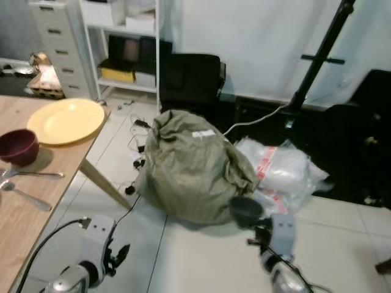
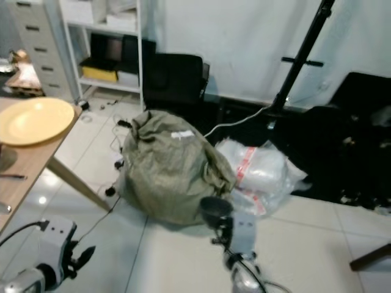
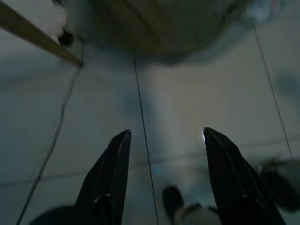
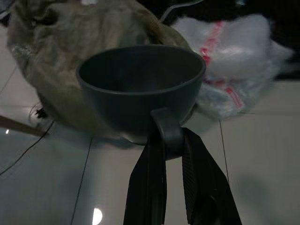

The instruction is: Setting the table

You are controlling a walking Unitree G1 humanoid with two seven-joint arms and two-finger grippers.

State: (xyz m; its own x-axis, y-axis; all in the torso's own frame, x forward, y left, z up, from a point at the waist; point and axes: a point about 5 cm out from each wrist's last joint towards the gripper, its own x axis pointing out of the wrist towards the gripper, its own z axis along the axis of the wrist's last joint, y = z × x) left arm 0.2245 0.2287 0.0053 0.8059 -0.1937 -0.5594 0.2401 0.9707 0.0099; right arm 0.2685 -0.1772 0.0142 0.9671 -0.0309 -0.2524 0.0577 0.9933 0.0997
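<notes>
My right gripper (image 4: 171,140) is shut on the handle of a dark grey cup (image 4: 140,86), held upright well above the floor; the cup (image 1: 245,209) hangs in front of the green sack. On the wooden table (image 1: 36,201) at the left lie a yellow plate (image 1: 66,120), a maroon bowl (image 1: 18,146) and two spoons (image 1: 30,174). My left gripper (image 3: 161,178) hangs open above the floor tiles beside the table, with nothing between its fingers.
A big olive-green sack (image 1: 189,165) and white plastic bags (image 1: 281,168) lie on the tiled floor ahead. A black tripod stand (image 1: 317,55), dark bags, a white shelf unit (image 1: 122,43) and a grey drawer cabinet (image 1: 61,43) stand along the back. Cables trail by the table leg (image 1: 104,183).
</notes>
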